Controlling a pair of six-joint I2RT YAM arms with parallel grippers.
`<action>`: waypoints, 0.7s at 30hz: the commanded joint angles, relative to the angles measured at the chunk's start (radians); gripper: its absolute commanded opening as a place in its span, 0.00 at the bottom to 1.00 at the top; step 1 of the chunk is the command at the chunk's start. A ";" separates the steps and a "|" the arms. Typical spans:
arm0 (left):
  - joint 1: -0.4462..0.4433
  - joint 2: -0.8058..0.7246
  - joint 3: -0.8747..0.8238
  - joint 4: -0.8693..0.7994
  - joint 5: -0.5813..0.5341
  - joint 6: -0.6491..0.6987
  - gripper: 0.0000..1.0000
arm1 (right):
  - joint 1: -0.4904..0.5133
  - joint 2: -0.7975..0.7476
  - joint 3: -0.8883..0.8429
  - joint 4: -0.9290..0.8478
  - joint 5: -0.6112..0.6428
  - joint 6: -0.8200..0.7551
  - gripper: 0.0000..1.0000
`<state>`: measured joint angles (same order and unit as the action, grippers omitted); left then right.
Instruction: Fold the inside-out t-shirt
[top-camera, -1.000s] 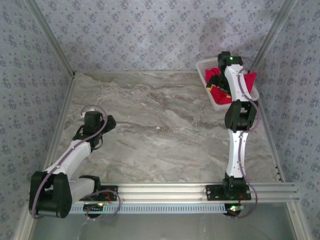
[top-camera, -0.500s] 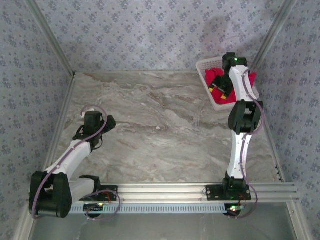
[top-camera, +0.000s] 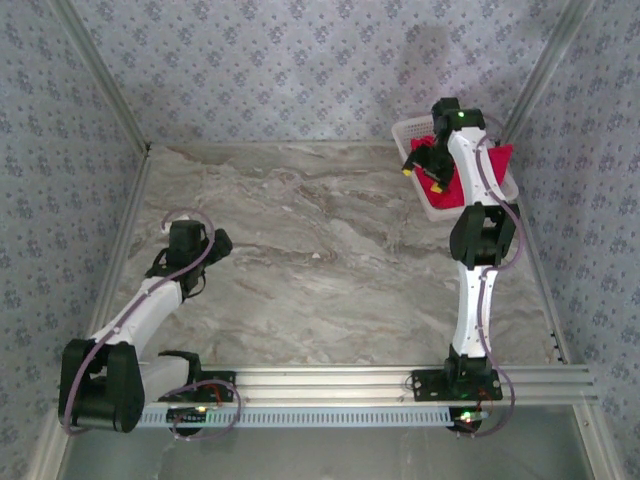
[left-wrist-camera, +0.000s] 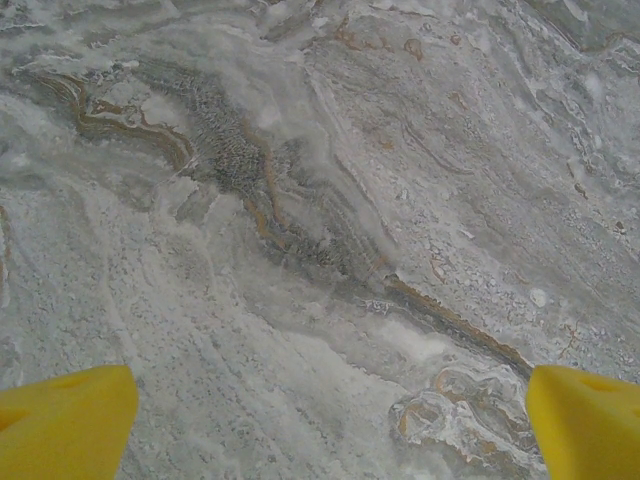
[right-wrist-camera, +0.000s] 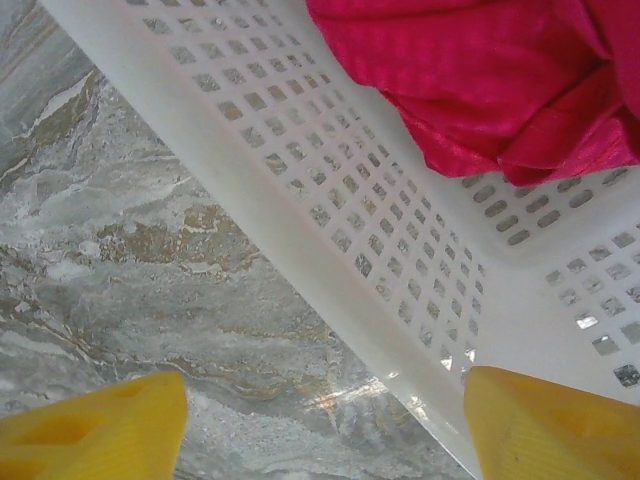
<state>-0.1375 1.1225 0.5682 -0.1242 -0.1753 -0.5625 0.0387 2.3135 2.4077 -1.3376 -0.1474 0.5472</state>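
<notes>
The limp, light bright red cloth t-shirt (right-wrist-camera: 480, 80) in the white perforated plastic basket (right-wrist-camera: 300, 170) likely suited a fold pinch; left fingers (left-wrist-camera: 60, 425) and right fingers (right-wrist-camera: 100, 430) gaped empty.

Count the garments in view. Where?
1. The red t-shirt lies bunched in the white basket at the far right corner of the table. Another could be hidden under it.

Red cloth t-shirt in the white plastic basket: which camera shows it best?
Right wrist view: the red cloth t-shirt lies bunched inside the white perforated plastic basket, close up, folds clear, though cropped. Top external shows it small, partly behind the right arm. Left wrist faces the marble tabletop.
</notes>
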 joint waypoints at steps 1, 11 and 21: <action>-0.002 0.003 0.027 -0.014 0.000 0.001 1.00 | -0.006 0.011 0.016 -0.051 -0.073 0.002 0.82; -0.002 0.031 0.030 -0.002 0.023 -0.005 1.00 | -0.032 -0.204 -0.414 0.395 -0.023 0.217 0.88; -0.002 0.040 0.037 0.000 0.019 -0.002 0.99 | 0.030 -0.161 -0.351 0.361 -0.103 0.217 0.86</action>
<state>-0.1375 1.1549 0.5755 -0.1238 -0.1638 -0.5625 0.0261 2.1643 2.0289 -0.9806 -0.1905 0.7338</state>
